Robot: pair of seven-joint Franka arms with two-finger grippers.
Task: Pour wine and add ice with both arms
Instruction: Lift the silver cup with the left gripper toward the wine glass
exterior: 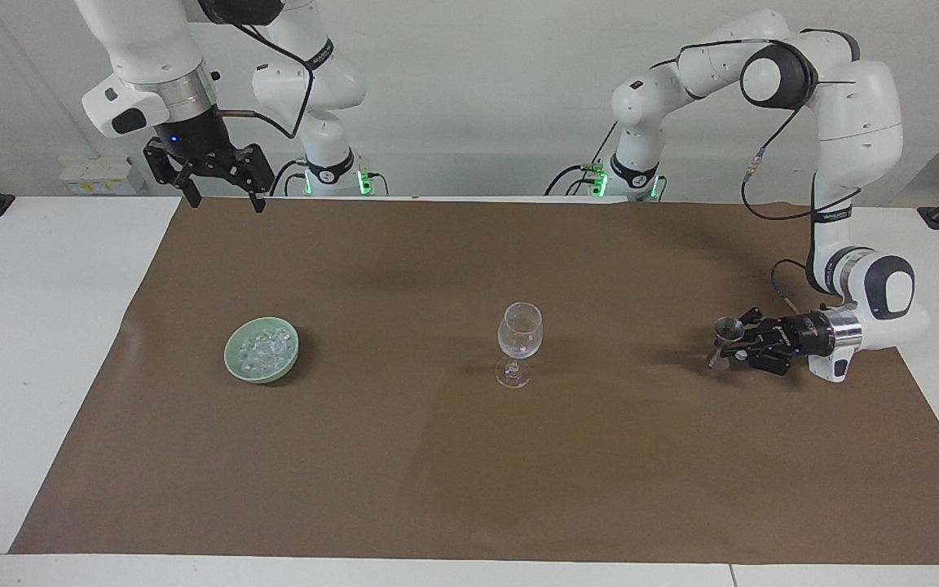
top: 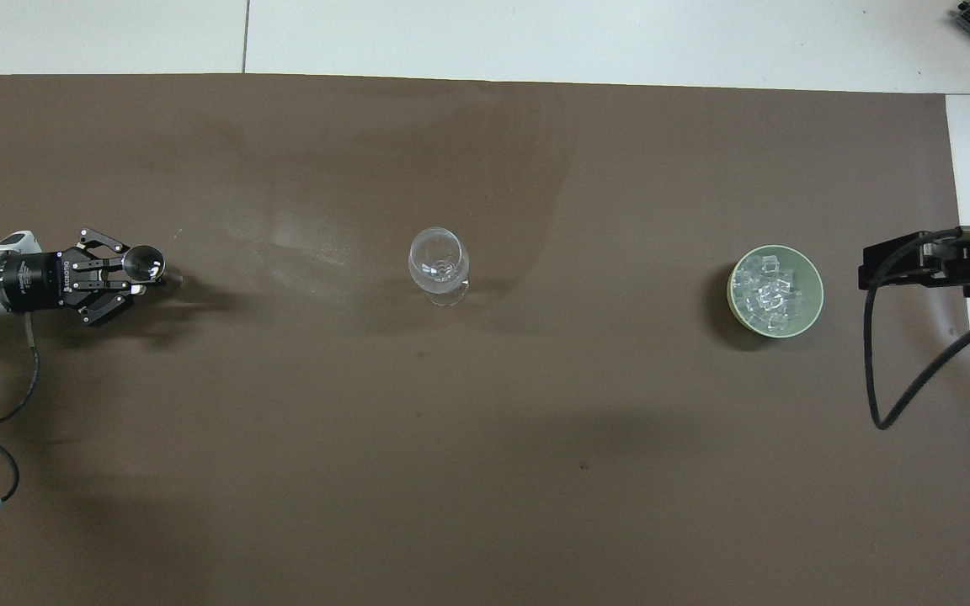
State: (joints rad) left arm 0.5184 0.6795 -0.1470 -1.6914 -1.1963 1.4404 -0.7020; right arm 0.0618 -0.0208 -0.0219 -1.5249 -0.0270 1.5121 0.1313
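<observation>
Glass [exterior: 519, 336] stands upright at the middle of the brown mat [exterior: 469, 456], clear and, as far as can be seen, with nothing in it. The bowl [exterior: 262, 349], pale green, sits on the mat toward the right arm's end of the surface, level with the glass and well apart from it; the ice [exterior: 264, 347] lies heaped inside it.

The left claw [exterior: 729, 344] is low over the mat at the left arm's end, turned on its side so its fingers point along the surface toward the glass. It is closed on a small metal cup [exterior: 729, 330] — a jigger-like measure, held upright with its mouth up. Whether wine is in it cannot be told.

The right claw [exterior: 221, 198] hangs high over the right arm's end of the mat, fingers spread and pointing down, holding nothing. It waits there.

The coming move looks to be the pour, and it turns on 1 line: cup, glass and bowl stand in a single row across the surface, the glass between the other 2. From the left claw the glass lies straight ahead along the claw's own long axis, so a plain advance toward the middle would bring the cup to the rim. The left arm is the nearer to the glass — the right arm is the nearer to the bowl, which lies about as far from the robots as the spot below its claw.
</observation>
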